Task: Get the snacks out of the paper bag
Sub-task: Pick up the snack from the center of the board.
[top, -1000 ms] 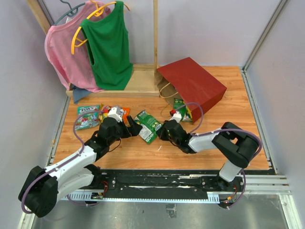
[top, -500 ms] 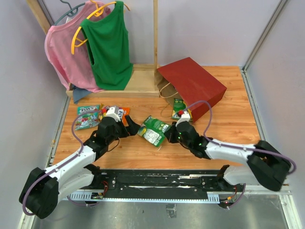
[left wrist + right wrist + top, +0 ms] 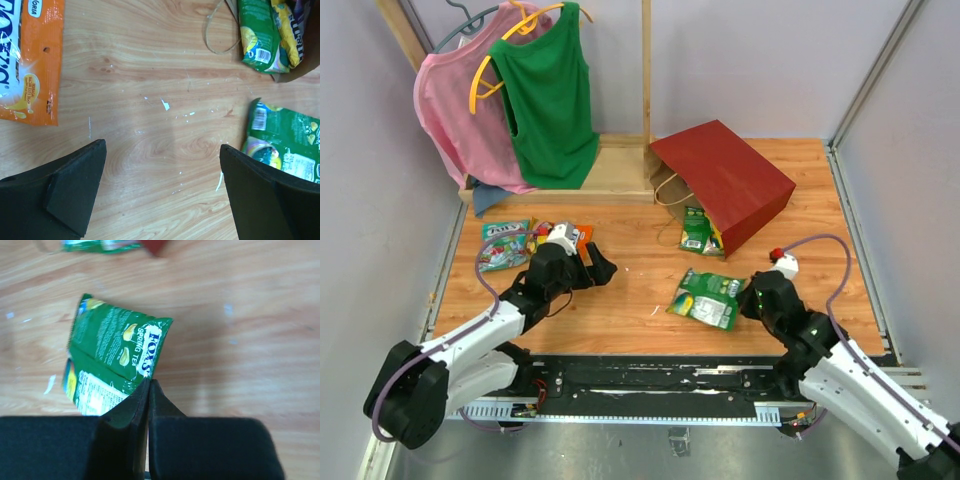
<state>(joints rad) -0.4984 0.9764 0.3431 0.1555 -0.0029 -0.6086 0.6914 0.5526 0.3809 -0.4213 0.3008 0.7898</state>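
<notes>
The red paper bag [image 3: 725,180] lies on its side at the back right, its mouth facing the front left. A green snack pack [image 3: 697,230] and a yellow one [image 3: 287,30] stick out of that mouth. My right gripper [image 3: 149,381] is shut on the edge of a green Fox's packet [image 3: 115,352], which is held up off the wood at front right [image 3: 708,298]. Over bare wood to the left, my left gripper [image 3: 162,147] stands open and holds nothing. An orange packet [image 3: 27,60] lies beside it, and a teal-green packet [image 3: 502,246] lies further left.
A wooden rack [image 3: 610,165] with a pink and a green top on hangers stands at the back left. A paper loop handle [image 3: 220,30] lies on the wood by the bag's mouth. Walls close the table on both sides.
My right arm has pulled the green Fox's packet from beside the left gripper to the front right. The left gripper stayed open and hardly moved.
</notes>
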